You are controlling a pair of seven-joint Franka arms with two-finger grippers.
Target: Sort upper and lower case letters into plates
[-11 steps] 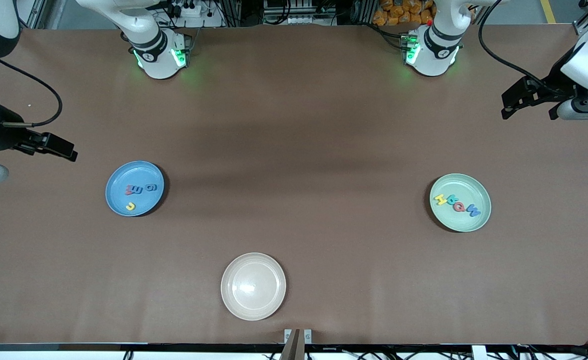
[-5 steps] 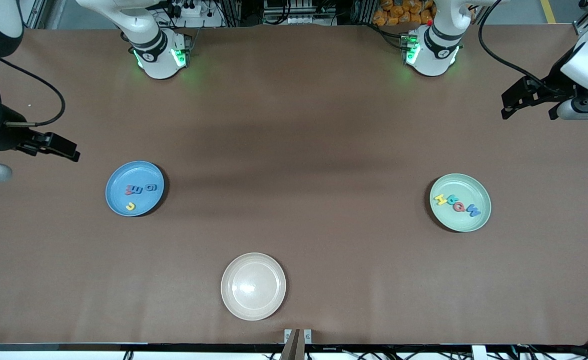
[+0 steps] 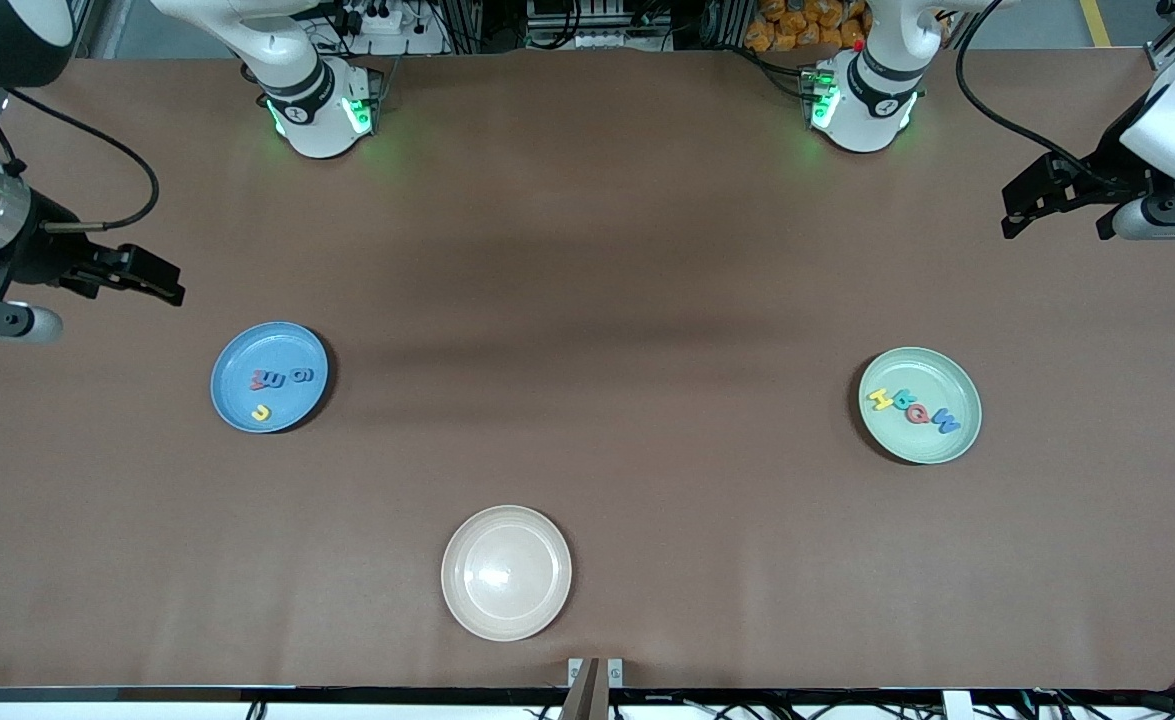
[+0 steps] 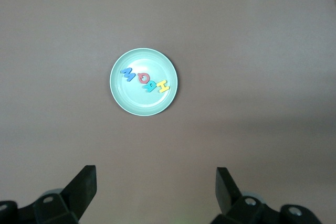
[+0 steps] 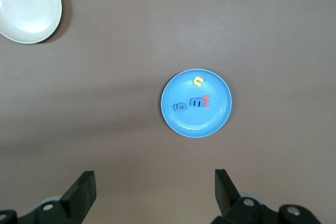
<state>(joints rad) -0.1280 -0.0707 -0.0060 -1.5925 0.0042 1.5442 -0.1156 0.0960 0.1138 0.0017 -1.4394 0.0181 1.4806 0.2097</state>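
- Cream plate (image 3: 506,572): nearest the front camera, by the counter (image 3: 587,250) edge, nothing on it. Taken as landmark.
- Blue plate (image 3: 269,377): farther from the camera than the cream plate, toward the right arm's end. Holds four small letters: a yellow one (image 3: 262,412) nearest the camera, then a red one (image 3: 258,380), a blue one (image 3: 277,378) and a dark blue one (image 3: 302,376) in a row, the red and blue touching.
- Mint green plate (image 3: 920,405): also farther than the cream plate, well apart from it, toward the left arm's end. A slanted row of four letters: yellow (image 3: 881,399), teal (image 3: 900,401), red-pink (image 3: 916,413), blue (image 3: 945,421), each just beside the next.
- Right tool (image 3: 137,277): up in the air over bare counter at the right arm's end, farther along than the blue plate. Fingers spread wide, nothing between them.
- Left tool (image 3: 1057,200): up over bare counter at the left arm's end, well apart from the cream plate. Fingers spread wide, empty; arm waiting.
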